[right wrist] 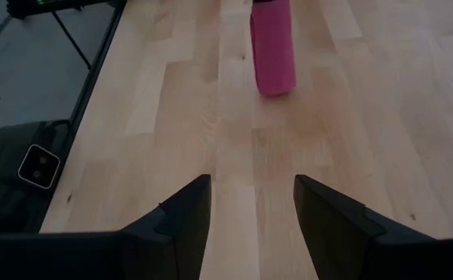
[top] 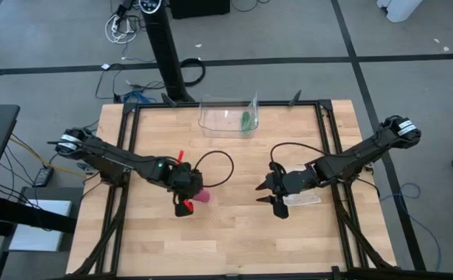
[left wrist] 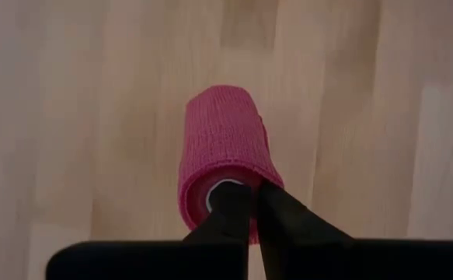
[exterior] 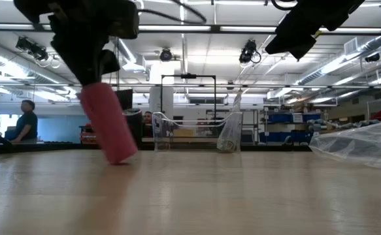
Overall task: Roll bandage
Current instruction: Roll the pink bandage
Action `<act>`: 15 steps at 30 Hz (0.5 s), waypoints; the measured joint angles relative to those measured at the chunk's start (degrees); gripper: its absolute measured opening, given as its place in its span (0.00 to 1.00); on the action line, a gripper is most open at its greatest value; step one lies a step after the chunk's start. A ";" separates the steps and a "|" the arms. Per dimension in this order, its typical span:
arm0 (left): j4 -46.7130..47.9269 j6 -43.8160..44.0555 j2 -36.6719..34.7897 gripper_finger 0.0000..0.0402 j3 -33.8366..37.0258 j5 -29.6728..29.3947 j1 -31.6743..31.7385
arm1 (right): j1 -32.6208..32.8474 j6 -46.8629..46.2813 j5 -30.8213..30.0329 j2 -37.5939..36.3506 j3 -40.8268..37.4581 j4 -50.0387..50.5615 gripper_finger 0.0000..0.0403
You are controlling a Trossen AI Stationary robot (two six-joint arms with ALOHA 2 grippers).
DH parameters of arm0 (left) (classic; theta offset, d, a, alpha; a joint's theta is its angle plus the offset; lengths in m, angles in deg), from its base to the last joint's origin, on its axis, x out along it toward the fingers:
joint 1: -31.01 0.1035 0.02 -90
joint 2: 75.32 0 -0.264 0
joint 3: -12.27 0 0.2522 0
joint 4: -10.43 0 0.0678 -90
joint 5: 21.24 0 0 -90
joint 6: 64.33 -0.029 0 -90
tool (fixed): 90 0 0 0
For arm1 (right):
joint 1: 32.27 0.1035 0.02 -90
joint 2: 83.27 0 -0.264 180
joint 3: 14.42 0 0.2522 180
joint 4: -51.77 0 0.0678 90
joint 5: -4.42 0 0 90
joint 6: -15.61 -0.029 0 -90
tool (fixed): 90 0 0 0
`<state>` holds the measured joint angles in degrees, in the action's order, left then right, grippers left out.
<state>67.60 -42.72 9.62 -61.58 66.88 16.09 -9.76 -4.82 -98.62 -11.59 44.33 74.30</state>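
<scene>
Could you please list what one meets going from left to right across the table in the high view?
Left gripper shut on the bandage → right gripper, open → plastic piece. The clear container at the far edge sits between the two grippers.

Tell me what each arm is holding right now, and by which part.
The left gripper holds the rolled pink bandage by one end, its fingers shut on the roll's wall at the core opening. The right gripper is open over bare table, holding nothing.
</scene>
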 joint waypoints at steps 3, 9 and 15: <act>4.44 -0.05 1.84 0.03 -2.42 1.55 0.68 | 0.00 0.18 -0.02 0.00 0.00 0.04 0.46; 12.98 -0.79 5.33 0.03 -8.73 1.82 1.06 | 0.00 0.57 0.00 0.02 0.00 -0.01 0.46; 13.45 -3.16 8.33 0.03 -11.42 1.61 1.14 | 0.00 0.60 0.03 0.04 0.00 0.08 0.46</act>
<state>81.06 -45.88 17.94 -73.00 68.48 17.22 -9.76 -4.22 -98.60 -11.55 44.33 74.38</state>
